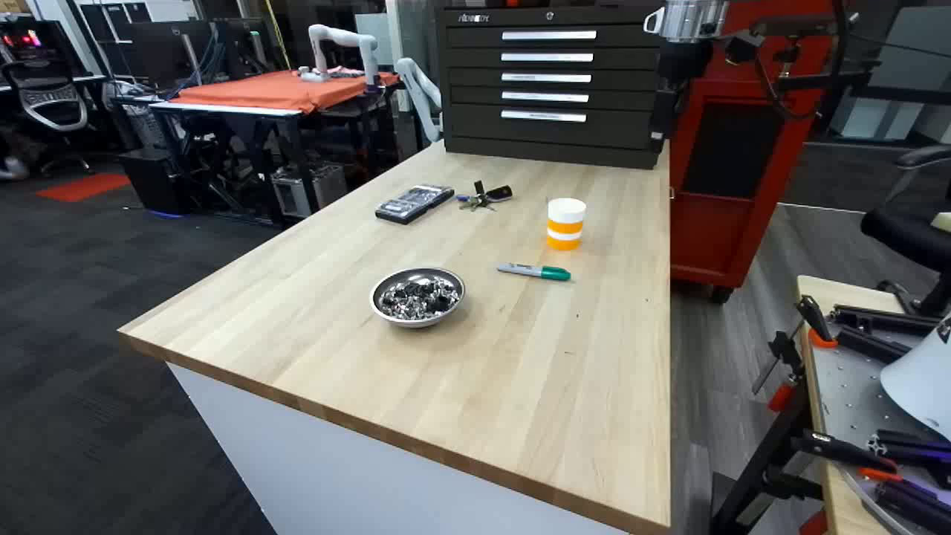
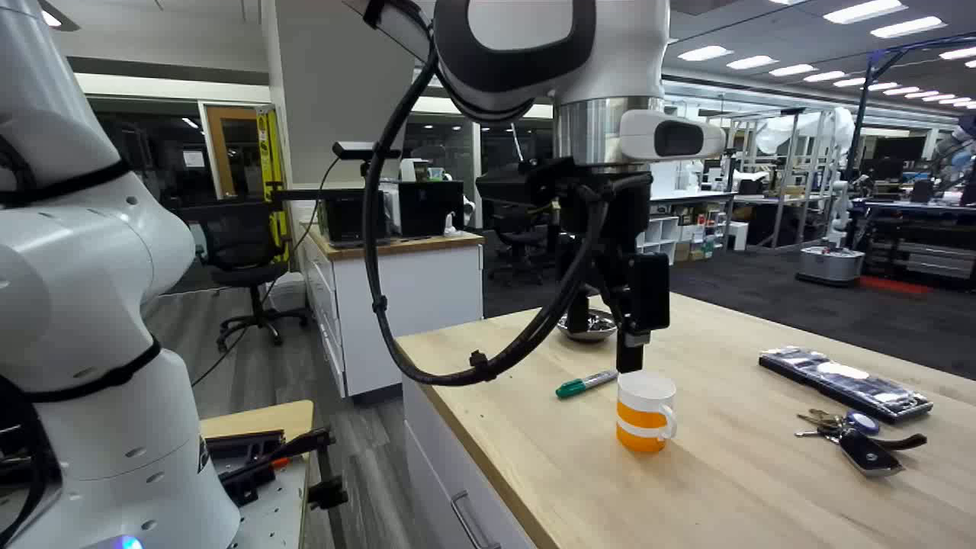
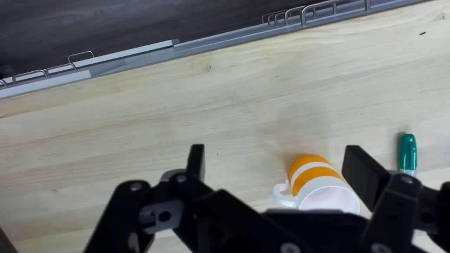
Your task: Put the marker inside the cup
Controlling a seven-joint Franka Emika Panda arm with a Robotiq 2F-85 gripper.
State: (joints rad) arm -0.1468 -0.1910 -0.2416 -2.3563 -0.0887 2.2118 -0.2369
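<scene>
Gripper (image 3: 279,165) is hanging higher than the table (image 1: 461,386) with its fingers (image 3: 195,161) spread wide, and it isn't holding anything. Wrist view is showing the cup (image 3: 313,175) lower down in the gap between them, and in both exterior views it's standing upright. Marker (image 1: 535,272) is lying flat on the table near the cup, not touching it; from the wrist it's sitting outside the spread, with the gripper blocking part of it. As for handling, I'm expecting something light, stiff and pretty tough, so crushing isn't worrying me much. What's bugging me is that it's looking smooth and round, so I'm thinking a sloppy nudge could be sending it rolling. I'd be going for mid-length, on the barrel (image 1: 518,269) just next to the green cap (image 3: 408,151), fingers pinching square across it. Grabbing way out at one end, I'd be betting on it swivelling. It'll be needing a tip toward vertical to fit, and I'm guessing the cup could be toppling if bumped. Further out, the bowl (image 1: 416,324) is sitting apart from the marker, and the keys (image 1: 483,199) are lying well away.
</scene>
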